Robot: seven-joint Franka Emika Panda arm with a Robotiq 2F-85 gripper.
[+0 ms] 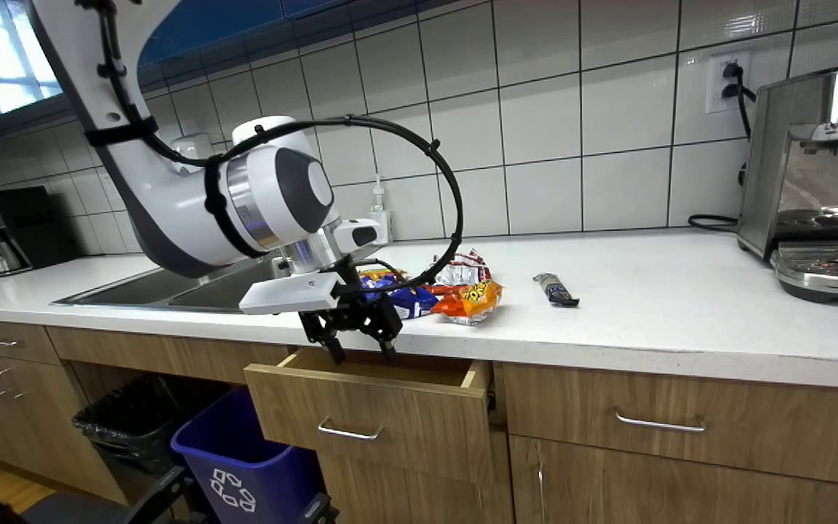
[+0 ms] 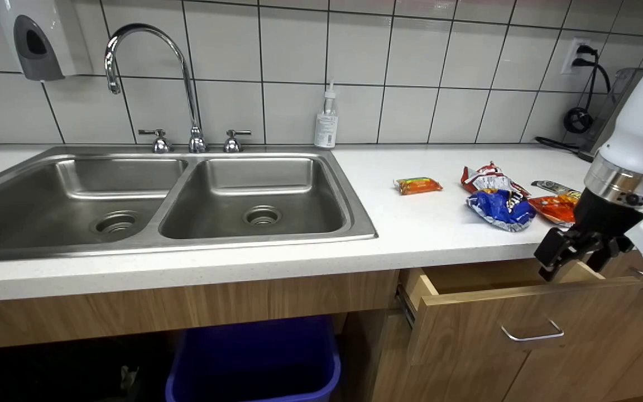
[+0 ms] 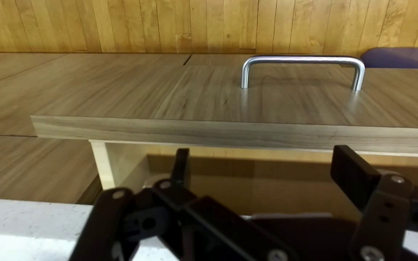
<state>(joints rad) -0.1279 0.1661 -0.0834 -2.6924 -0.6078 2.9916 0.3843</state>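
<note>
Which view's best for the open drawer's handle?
Wrist view: the handle appears largest there, unobstructed, with both ends visible where they meet the drawer front. Both exterior views also show it whole and unblocked, but smaller.

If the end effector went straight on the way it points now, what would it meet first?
Most likely the open wooden drawer the end effector points down toward. Depth is unclear, so I can't tell whether it would hit the front panel's top edge or drop inside.

White counter [image 1: 652, 306], snack bags [image 2: 501, 210], espresso machine [image 1: 815, 178]
</note>
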